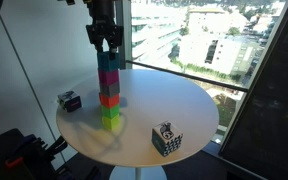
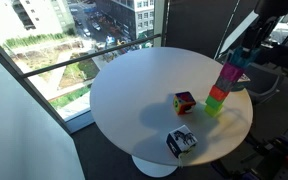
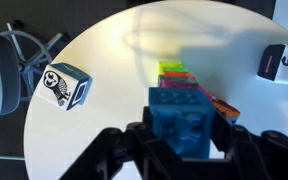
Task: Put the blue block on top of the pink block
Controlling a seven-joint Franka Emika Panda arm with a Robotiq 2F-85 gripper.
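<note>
The teal-blue block (image 3: 187, 122) sits between my gripper's (image 3: 184, 150) dark fingers in the wrist view, and both fingers press its sides. In both exterior views it is the top (image 1: 108, 62) (image 2: 235, 62) of a tall stack of coloured cubes near the table's edge. The pink block (image 1: 109, 79) (image 2: 229, 75) lies directly beneath it, and a sliver of it shows in the wrist view (image 3: 224, 105). Below it are a red-orange cube (image 1: 109, 98) and green cubes (image 1: 110, 116). My gripper (image 1: 104, 45) (image 2: 246, 48) comes straight down onto the stack's top.
The stack stands on a round white table (image 1: 174, 100) (image 2: 134, 90). A black-and-white patterned cube (image 1: 166, 140) (image 2: 181, 142) (image 3: 64, 85) lies near the rim. Another printed cube (image 1: 69, 100) (image 2: 185, 101) (image 3: 284, 62) lies apart from the stack. Windows stand behind the table.
</note>
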